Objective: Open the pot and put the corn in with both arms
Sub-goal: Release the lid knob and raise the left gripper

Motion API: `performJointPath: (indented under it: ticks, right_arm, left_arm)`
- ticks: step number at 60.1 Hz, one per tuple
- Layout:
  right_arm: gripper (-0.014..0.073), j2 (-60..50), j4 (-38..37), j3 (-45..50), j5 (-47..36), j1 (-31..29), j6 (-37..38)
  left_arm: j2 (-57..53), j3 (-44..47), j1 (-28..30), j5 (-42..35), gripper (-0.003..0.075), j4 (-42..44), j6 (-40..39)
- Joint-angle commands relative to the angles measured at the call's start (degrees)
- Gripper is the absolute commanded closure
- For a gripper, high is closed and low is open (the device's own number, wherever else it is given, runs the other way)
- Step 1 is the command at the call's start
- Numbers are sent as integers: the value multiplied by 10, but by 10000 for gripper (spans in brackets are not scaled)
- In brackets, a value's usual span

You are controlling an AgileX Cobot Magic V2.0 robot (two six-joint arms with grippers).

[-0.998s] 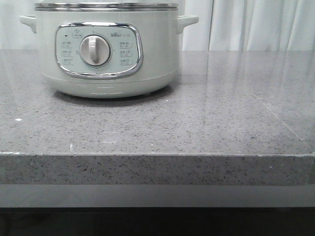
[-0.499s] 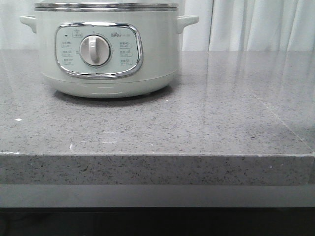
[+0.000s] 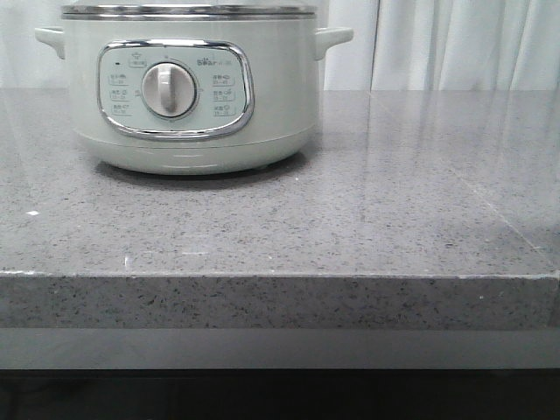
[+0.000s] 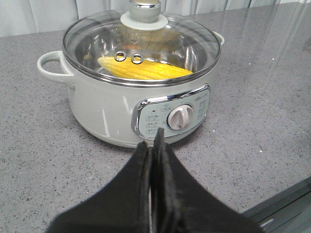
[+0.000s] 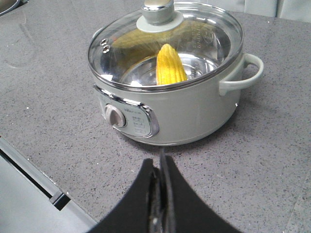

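The pale grey-green pot (image 3: pixel 188 87) stands at the back left of the grey counter, its glass lid (image 4: pixel 141 39) seated on the steel rim. Through the lid, the yellow corn (image 4: pixel 146 70) lies inside the pot, also seen as the corn (image 5: pixel 171 65) in the right wrist view. My left gripper (image 4: pixel 154 141) is shut and empty, hovering over the counter in front of the pot's control panel (image 4: pixel 175 116). My right gripper (image 5: pixel 160 162) is shut and empty too, a short way off the pot (image 5: pixel 170 102) near its dial. Neither gripper appears in the front view.
The speckled grey counter (image 3: pixel 350 219) ends in a front edge (image 3: pixel 280 276) close to the camera. White curtains (image 3: pixel 455 44) hang behind. The pot's side handles (image 5: pixel 243 75) stick out on both sides. A metal rim (image 5: pixel 7 5) shows at the corner of the right wrist view.
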Motion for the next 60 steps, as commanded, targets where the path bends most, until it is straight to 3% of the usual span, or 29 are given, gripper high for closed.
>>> performJointPath:
  ticks: [1, 7, 32, 50, 60]
  right_arm:
    - [661, -7, 6, -15, -34, 0, 0]
    - [661, -7, 6, -15, -33, 0, 0]
    - [661, -7, 6, -15, -32, 0, 0]
    - [661, -7, 6, -15, -31, 0, 0]
    - [661, -7, 6, -15, -29, 0, 0]
  left_arm:
    - [-6, -7, -3, -50, 741, -9, -2]
    - [-37, 30, 23, -77, 741, 35, 4]
    - [-290, 316, 207, -285, 741, -5, -1]
    - [-349, 422, 226, -359, 741, -7, -1]
    - [-349, 421, 226, -347, 741, -7, -1]
